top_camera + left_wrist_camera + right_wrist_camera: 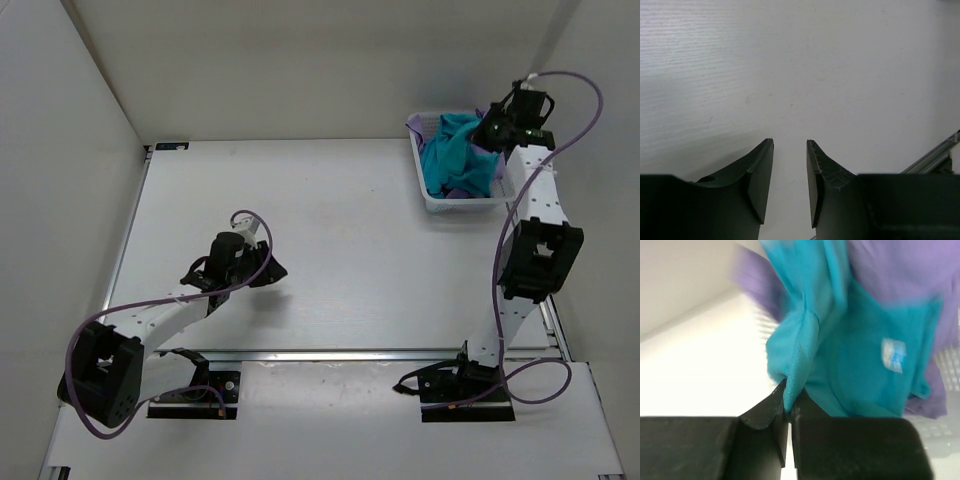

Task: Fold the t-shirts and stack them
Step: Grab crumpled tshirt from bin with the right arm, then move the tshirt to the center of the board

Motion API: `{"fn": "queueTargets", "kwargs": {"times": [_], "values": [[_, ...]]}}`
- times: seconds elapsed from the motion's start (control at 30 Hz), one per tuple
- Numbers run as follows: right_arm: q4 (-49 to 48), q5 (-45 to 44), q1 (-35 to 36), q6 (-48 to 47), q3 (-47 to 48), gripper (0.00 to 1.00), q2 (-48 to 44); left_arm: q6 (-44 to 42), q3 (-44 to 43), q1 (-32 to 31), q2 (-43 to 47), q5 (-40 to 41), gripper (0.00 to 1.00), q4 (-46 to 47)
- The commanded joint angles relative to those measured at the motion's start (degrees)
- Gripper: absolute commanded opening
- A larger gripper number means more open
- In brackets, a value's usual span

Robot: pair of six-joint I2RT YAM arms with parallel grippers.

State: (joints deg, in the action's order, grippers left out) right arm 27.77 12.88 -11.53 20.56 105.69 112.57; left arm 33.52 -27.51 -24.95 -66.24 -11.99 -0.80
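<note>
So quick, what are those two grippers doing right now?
The left gripper is open, holding nothing.
The right gripper is shut on a fold of the teal t-shirt.

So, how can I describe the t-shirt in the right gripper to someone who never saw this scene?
Look at the far right corner of the white table, where a white mesh basket stands. The teal t-shirt bulges out of it, pinched by the shut right gripper. Its bright teal colour sets it apart from the lavender t-shirt bunched with it.
</note>
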Motion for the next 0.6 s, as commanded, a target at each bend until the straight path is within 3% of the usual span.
{"fn": "queueTargets", "kwargs": {"times": [0.0,0.13,0.27,0.4,0.57], "values": [[1.6,3.0,3.7,-1.0,10.1,0.0,-12.4,1.1,-3.1,0.9,1.6,-4.2,0.44,3.5],[5.7,9.0,9.1,-1.0,20.8,0.0,-15.7,2.0,-4.8,1.9,1.4,-5.6,0.46,3.4],[2.2,15.9,14.2,2.8,26.8,0.0,-19.0,3.4,-5.5,5.0,2.6,-6.8,0.47,3.4],[-6.9,27.2,14.6,11.4,25.2,0.0,-22.7,3.9,-4.8,7.8,5.0,-7.4,0.5,2.8],[-23.5,39.7,13.7,22.0,16.5,0.0,-26.6,4.5,-3.3,9.3,6.8,-8.4,0.53,2.7]]}}
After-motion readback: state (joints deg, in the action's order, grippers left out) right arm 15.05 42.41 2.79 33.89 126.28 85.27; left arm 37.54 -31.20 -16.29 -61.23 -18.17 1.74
